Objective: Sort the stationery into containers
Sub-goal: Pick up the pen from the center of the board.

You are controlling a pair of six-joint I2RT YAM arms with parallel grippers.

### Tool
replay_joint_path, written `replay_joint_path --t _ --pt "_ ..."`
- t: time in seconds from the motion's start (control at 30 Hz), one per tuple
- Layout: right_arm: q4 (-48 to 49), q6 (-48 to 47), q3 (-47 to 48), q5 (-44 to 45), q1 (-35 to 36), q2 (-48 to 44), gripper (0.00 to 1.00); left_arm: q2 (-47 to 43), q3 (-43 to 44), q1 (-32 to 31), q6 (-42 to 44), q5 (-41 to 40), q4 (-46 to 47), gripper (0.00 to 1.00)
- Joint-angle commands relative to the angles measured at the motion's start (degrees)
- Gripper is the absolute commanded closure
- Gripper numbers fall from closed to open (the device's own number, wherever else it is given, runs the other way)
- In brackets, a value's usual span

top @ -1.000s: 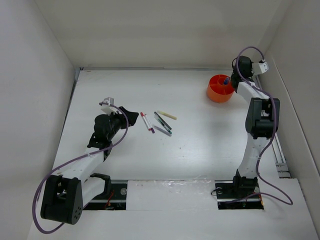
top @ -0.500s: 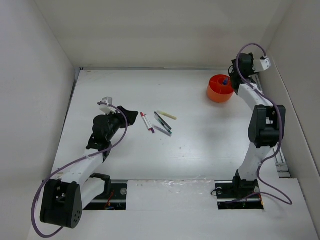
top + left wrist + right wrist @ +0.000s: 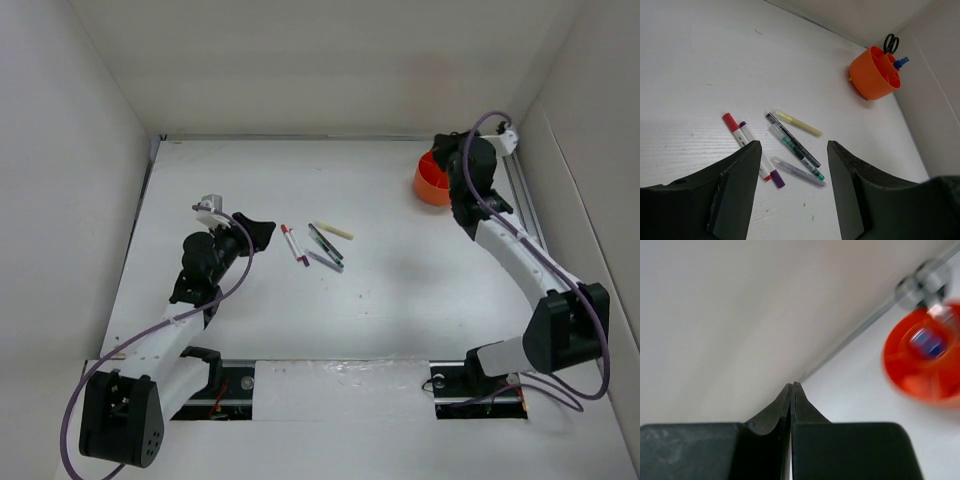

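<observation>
Several pens and markers lie in a loose cluster mid-table: a red-capped marker (image 3: 738,132), a purple-capped one (image 3: 769,171), a black pen (image 3: 792,140), a green pen (image 3: 796,153), a grey pen (image 3: 799,172) and a yellow highlighter (image 3: 799,124). From above the cluster (image 3: 312,243) lies just right of my left gripper (image 3: 258,231). That gripper (image 3: 794,162) is open and holds nothing. The orange divided container (image 3: 873,73) holds black scissors (image 3: 889,42) and a blue item (image 3: 900,62). My right gripper (image 3: 792,386) is shut with nothing in it and hovers over the container's (image 3: 430,181) far rim.
White walls enclose the table on three sides. A metal rail (image 3: 527,214) runs along the right edge beside the right arm. The right wrist view is motion-blurred, showing the orange container (image 3: 924,360) at right and the back wall.
The right arm has swung: its elbow dropped down and to the right, and its gripper shifted left over the orange container. The left arm pulled back very slightly.
</observation>
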Motion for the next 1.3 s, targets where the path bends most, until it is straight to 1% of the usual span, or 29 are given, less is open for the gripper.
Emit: replay_joint_path --t 0.0,0.03,0.1,0.13,0.17,0.2,0.27,0.33,0.4,0.47,0.5,0.53,0.57,0.6,0.67,0.7,0.73,0.77,0.8,0.87,0.9,0.93,1.0,1.03,1.13,1.23,1.27 --pt "0.21 -3.07 -4.37 -13.36 6.56 -1.77 1.0 -2.03 0.12 -0.31 -0.36 0.39 0.71 0.49" --pt "-2.5 -4.3 -4.38 -17.13 10.49 -1.77 1.0 -2.04 0.12 -0.31 -0.36 0.38 0.71 0.49" --pt "-6.63 -8.59 -2.98 -19.79 14.38 1.38 1.0 -2.04 0.12 -0.31 -0.36 0.38 0.01 0.49" --pt "-10.66 -10.01 -2.1 -22.33 15.96 2.78 1.0 -2.04 0.12 -0.31 -0.36 -0.14 0.01 0.49" --pt "-12.87 -11.42 0.43 -23.4 18.68 4.45 1.0 -2.04 0.12 -0.31 -0.36 -0.15 0.01 0.49" --pt "-15.07 -13.78 1.93 -23.93 19.83 7.69 1.0 -2.04 0.12 -0.31 -0.36 -0.15 0.01 0.5" --pt "-19.63 -16.17 6.57 -24.46 22.9 11.04 1.0 -2.04 0.12 -0.31 -0.36 -0.15 -0.6 0.5" --pt "-22.72 -18.01 10.1 -24.46 24.58 16.31 1.0 -2.65 0.12 -0.31 -0.36 -0.15 -0.61 0.5" --pt "-26.23 -19.42 14.75 -28.41 27.47 20.79 1.0 -3.26 0.12 -0.31 -0.36 -0.84 -1.39 0.5" --pt "-26.25 -20.04 16.7 -29.73 29.85 23.35 1.0 -3.88 0.12 -0.31 -0.36 -1.63 -2.8 0.5" --pt "-26.95 -20.05 17.84 -30.43 32.3 24.76 0.97 -4.67 0.73 -0.31 -0.36 -2.34 -3.41 0.5" --pt "-27.65 -20.65 20.47 -29.31 33.54 27.38 0.92 -5.8 0.74 -0.31 -0.36 -2.86 -3.94 0.51" --pt "-28.18 -20.66 21.62 -27.56 34.6 28.62 0.86 -6.51 0.74 -0.31 -0.36 -3.39 -3.95 0.51" --pt "-28.71 -20.66 22.68 -24.06 35.57 29.68 0.83 -6.52 0.22 -0.31 -0.36 -4.62 -3.95 0.52" --pt "-30.21 -20.66 25.76 -20.52 36.98 32.4 0.76 -7.05 0.21 -0.31 -0.36 -6.46 -5.51 0.53" --pt "-30.21 -20.66 26.38 -19.64 36.98 33.03 0.68 -7.05 0.21 -0.31 -0.36 -7.26 -6.14 0.53" --pt "-30.82 -20.66 26.38 -17.72 36.98 33.55 0.66 -7.05 0.73 -0.31 -0.36 -7.26 -6.14 0.53" --pt "-31.52 -20.66 28.3 -16.65 36.98 34.52 0.63 -7.05 0.74 -0.31 -0.36 -7.26 -6.14 0.53" --pt "-32.48 -20.66 29.19 -16.12 36.46 35.14 0.57 -7.05 0.74 -0.31 -0.36 -7.26 -6.14 0.53" --pt "-34.41 -21.19 31.2 -18.21 36.46 36.36 0.52 -6.52 0.74 -0.31 -0.36 -7.79 -6.14 0.55" --pt "-34.43 -21.19 31.74 -19.79 36.46 37.94 0.52 -6.52 0.74 -0.31 -0.36 -7.79 -6.84 0.55" --pt "-35.12 -21.19 32.35 -20.33 36.98 38.82 0.56 -6.52 0.74 -0.31 -0.36 -7.79 -6.85 0.55" --pt "-35.75 -21.19 33.15 -18.5 37.95 40.58 0.71 -7.74 0.74 -0.31 -0.36 -8.31 -7.46 0.55" --pt "-35.75 -21.8 33.15 -17.7 38.73 40.59 0.76 -8.36 0.74 -0.31 -0.36 -9.1 -7.46 0.55" --pt "-35.75 -21.1 33.15 -17.0 38.74 41.73 0.77 -8.37 0.74 -0.31 -0.36 -9.11 -7.46 0.55" --pt "-36.36 -19.96 33.85 -12.78 38.74 42.87 0.77 -8.37 0.74 -0.31 -0.36 -8.58 -6.94 0.55" --pt "-36.36 -19.96 33.85 -11.99 38.74 42.88 0.73 -7.67 0.74 -0.31 -0.36 -7.97 -6.93 0.55"
